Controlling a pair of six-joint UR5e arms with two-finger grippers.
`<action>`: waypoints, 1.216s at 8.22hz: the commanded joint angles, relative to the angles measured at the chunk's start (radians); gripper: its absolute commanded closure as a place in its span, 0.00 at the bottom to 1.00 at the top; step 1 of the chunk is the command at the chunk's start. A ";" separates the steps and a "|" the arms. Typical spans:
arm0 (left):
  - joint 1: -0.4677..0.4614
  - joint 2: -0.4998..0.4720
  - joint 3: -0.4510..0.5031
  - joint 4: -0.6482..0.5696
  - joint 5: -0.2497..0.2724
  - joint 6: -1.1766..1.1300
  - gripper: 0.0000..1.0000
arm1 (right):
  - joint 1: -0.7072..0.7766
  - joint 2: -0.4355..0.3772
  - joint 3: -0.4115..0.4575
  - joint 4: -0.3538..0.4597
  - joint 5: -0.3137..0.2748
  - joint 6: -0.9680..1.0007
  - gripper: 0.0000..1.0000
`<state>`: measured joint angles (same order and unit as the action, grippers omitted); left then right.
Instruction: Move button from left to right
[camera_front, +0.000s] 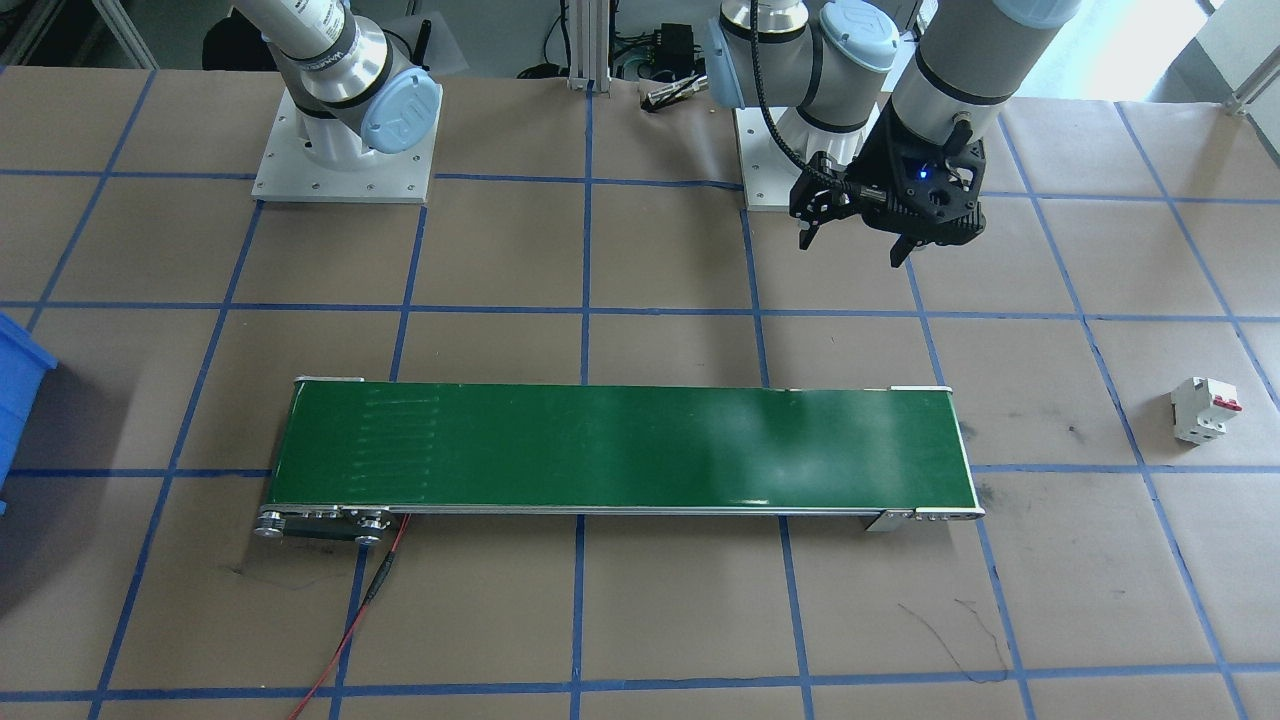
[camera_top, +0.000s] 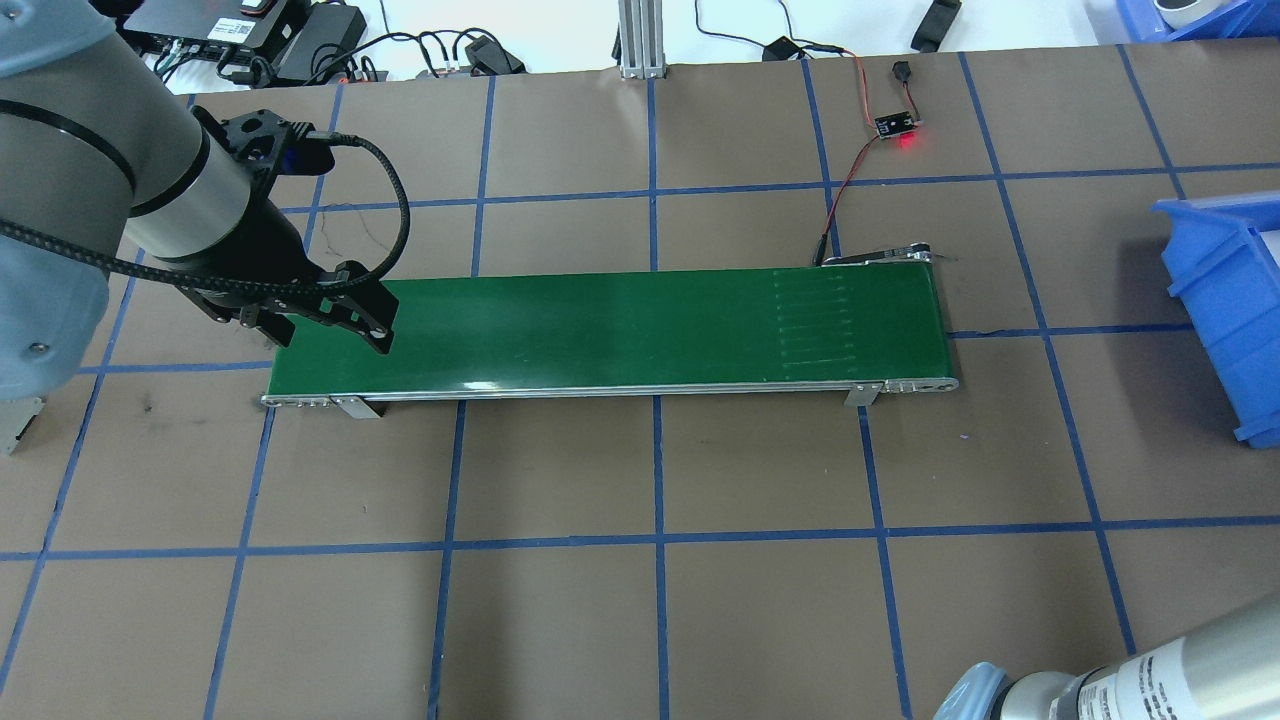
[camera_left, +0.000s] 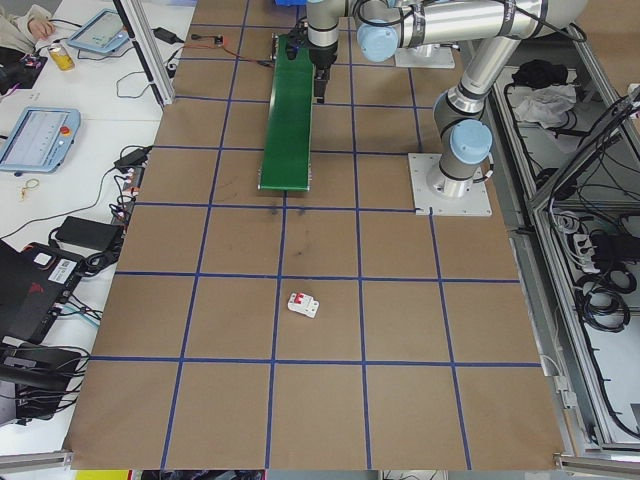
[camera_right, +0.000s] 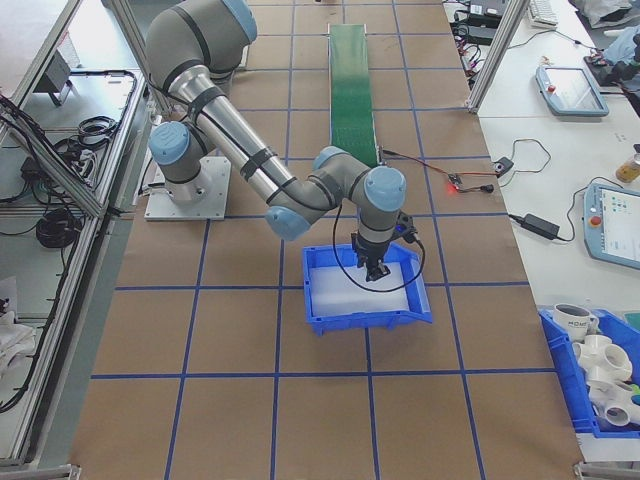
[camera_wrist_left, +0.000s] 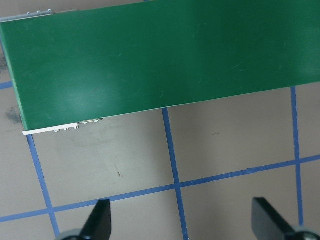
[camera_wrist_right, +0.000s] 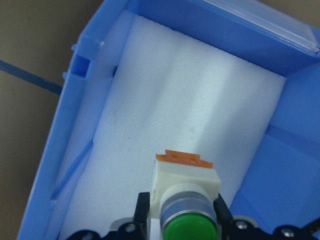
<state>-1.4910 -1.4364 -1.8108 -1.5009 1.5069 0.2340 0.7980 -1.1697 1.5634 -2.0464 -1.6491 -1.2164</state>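
Over the blue bin (camera_wrist_right: 55, 150), the right tool (camera_wrist_right: 177, 212) grips the button (camera_wrist_right: 186, 197); the left tool (camera_wrist_left: 182, 220) gapes, empty

"UR" — right arm's joint cap (camera_front: 402, 113)

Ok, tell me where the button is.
In the right wrist view, the button sits gripped in the right gripper, above the white foam inside the blue bin.
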 joint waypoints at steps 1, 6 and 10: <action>0.000 0.002 0.001 -0.001 0.001 0.001 0.00 | -0.011 0.071 0.041 -0.116 0.006 -0.061 0.89; 0.000 0.010 -0.001 0.005 0.097 0.005 0.00 | -0.010 -0.009 0.052 -0.104 0.051 -0.069 0.11; 0.003 -0.013 0.008 0.018 0.107 0.016 0.00 | 0.076 -0.224 0.032 0.099 0.074 -0.020 0.12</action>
<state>-1.4902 -1.4331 -1.8037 -1.4861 1.6210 0.2455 0.8193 -1.2876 1.6027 -2.0462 -1.5780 -1.2724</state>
